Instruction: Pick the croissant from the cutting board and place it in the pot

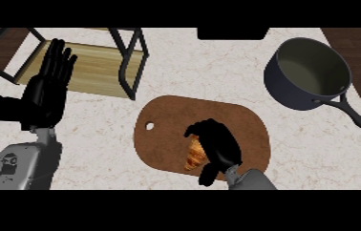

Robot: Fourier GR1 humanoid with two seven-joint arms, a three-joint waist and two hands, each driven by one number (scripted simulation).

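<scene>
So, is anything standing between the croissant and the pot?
Nothing visible. The right hand curls round the croissant on the board; the pot sits to the upper right, with only counter between them.

A pale marbled counter (pixel 211 68) — a black-framed wooden rack (pixel 99 65) at its far left.

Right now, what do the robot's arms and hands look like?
The left hand and right hand are black, each with fingers and a thumb. The left forearm and right forearm are grey; the left bears a small dark marking.
</scene>
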